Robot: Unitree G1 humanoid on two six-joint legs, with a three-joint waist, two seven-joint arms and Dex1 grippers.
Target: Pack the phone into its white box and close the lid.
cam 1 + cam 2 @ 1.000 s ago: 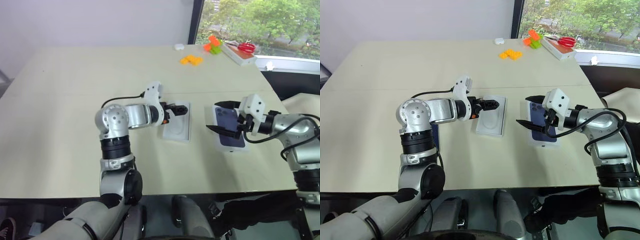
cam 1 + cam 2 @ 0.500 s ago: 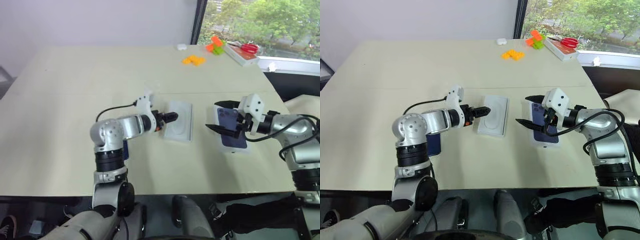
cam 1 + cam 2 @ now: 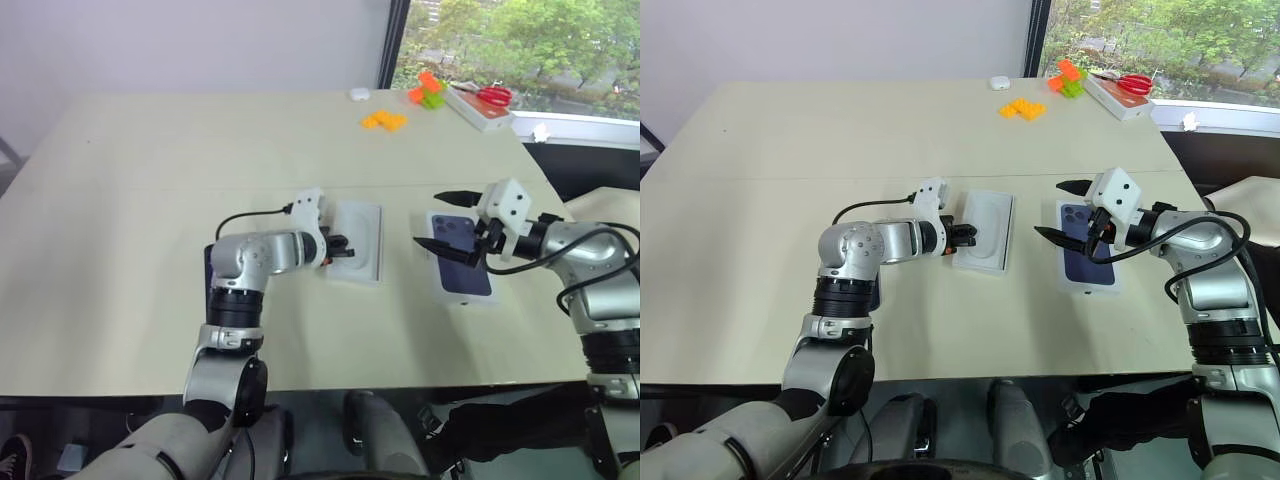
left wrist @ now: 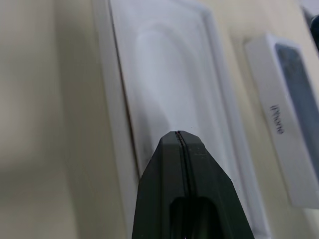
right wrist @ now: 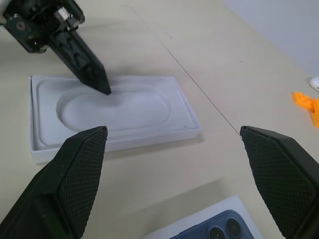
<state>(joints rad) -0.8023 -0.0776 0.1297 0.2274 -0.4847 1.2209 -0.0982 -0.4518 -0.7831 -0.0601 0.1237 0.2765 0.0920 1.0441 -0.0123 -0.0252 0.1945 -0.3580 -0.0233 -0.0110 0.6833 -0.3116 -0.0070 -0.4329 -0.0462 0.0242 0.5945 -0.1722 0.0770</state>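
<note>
Left tool pinched closed, tip on white insert, right tool wide apart

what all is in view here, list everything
table: 1, beige, under everything
box: 1, white, table centre
insert: 1, white, oval recess, in the box
lid: 1, white with blue phone print, right of the box
phone: 1, dark blue, mostly hidden behind the left arm
blocks: a few, orange, far side
toys: a few, orange and green, far right
scissors: 1, red, far right corner
left gripper: 1, black, jaws shut, tip at the insert
right gripper: 1, black, jaws open, over the lid
</note>
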